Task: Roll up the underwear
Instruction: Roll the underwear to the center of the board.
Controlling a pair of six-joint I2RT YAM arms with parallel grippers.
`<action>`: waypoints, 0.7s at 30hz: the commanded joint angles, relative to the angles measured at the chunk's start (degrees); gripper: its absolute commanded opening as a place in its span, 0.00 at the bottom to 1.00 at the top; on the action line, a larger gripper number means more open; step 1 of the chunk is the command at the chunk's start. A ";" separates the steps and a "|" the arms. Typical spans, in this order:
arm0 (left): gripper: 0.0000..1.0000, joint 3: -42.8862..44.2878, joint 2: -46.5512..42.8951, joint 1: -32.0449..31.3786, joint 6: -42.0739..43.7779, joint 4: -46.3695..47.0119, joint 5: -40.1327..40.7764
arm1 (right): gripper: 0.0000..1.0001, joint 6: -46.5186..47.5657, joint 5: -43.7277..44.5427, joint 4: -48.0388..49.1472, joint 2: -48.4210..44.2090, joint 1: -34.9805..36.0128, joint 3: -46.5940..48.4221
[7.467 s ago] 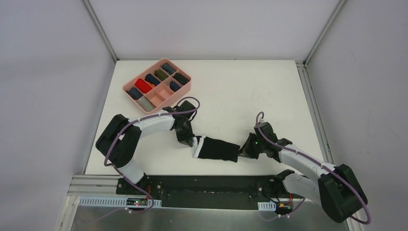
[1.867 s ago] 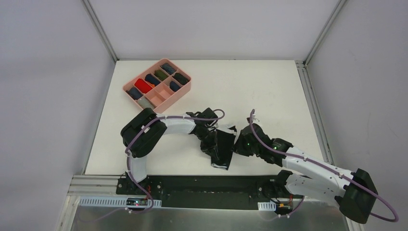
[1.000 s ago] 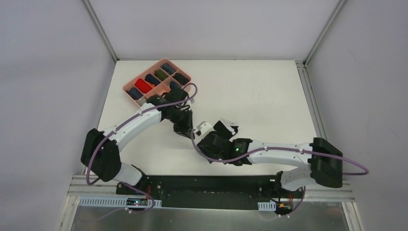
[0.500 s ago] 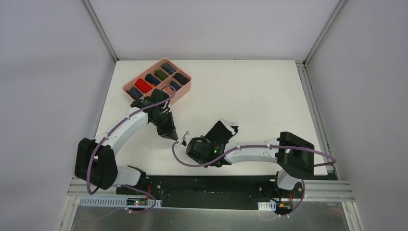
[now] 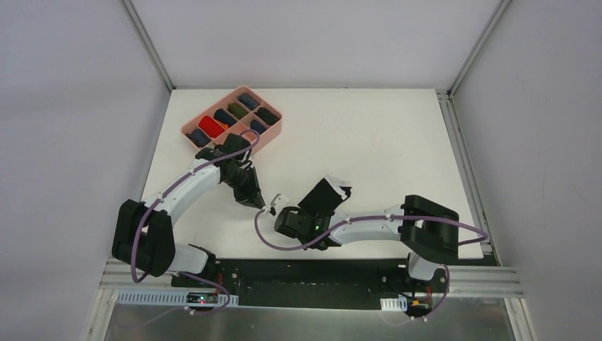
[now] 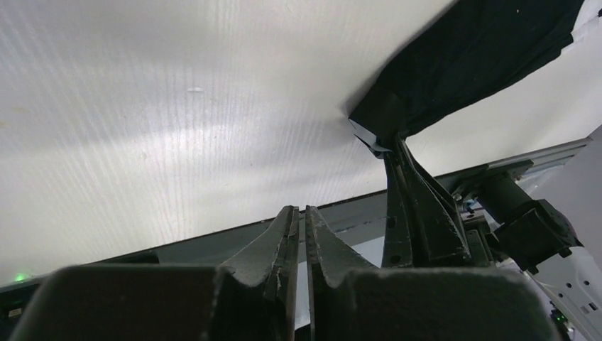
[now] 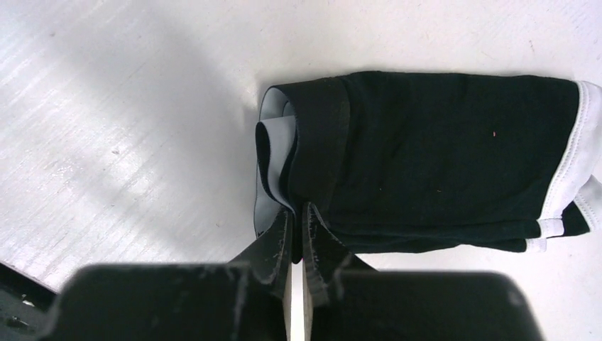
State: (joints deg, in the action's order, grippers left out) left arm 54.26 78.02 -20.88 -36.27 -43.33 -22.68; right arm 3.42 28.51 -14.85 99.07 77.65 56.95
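Note:
The black underwear (image 5: 324, 193) lies folded into a band on the white table, its white seams at the far right end (image 7: 568, 163). My right gripper (image 7: 299, 207) is shut on the waistband end of the band, where the pale inner side curls up. In the top view the right gripper (image 5: 274, 207) is at the band's left tip. My left gripper (image 6: 299, 210) is shut on nothing and hovers just left of that tip; from above the left gripper (image 5: 256, 202) nearly touches the right one. The underwear (image 6: 468, 57) shows at the upper right of the left wrist view.
A pink compartment tray (image 5: 278, 126) with several rolled items stands at the back left, just behind my left forearm. The black base rail (image 5: 305, 273) runs along the near edge of the table.
The left arm has swung back to the left, off the cloth. The right gripper reached to the band's left end and closed on the waistband.

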 commanded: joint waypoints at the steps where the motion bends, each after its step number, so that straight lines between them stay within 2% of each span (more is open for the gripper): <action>1: 0.11 -1.88 0.54 0.32 -2.87 1.74 -3.53 | 0.00 -2.50 -4.60 3.36 -2.35 -1.17 -4.07; 3: 0.17 -3.23 0.07 0.32 -4.72 3.42 -4.63 | 0.00 -3.17 -8.67 5.10 -4.27 -2.66 -5.75; 7: 0.42 -6.99 -0.97 0.10 -8.53 9.02 -7.87 | 0.00 -6.29 -19.29 9.38 -7.97 -6.44 -9.70; 10: 0.54 -11.26 -1.51 -0.17 -11.86 16.34 -9.44 | 0.00 -8.22 -26.20 12.37 -10.15 -9.15 -12.23; 12: 0.72 -14.74 -1.96 -1.18 -13.58 23.01 -9.81 | 0.00 -10.03 -30.79 14.42 -11.19 -10.66 -13.94; 13: 0.77 -16.39 -1.75 -1.54 -14.05 25.49 -9.88 | 0.00 -10.79 -32.95 15.91 -11.52 -11.40 -14.72; 18: 0.87 -19.83 1.78 -3.18 -16.20 35.04 -12.67 | 0.00 -14.39 -40.05 19.71 -12.78 -15.03 -17.26; 21: 0.89 -21.20 4.17 -5.65 -19.54 41.09 -13.44 | 0.00 -16.74 -43.81 22.80 -13.48 -17.76 -19.07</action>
State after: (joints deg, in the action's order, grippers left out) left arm 34.81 79.70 -23.77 -51.27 -14.15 -33.52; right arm -8.43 -5.65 4.95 87.11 62.48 40.69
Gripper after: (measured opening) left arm 0.881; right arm 0.025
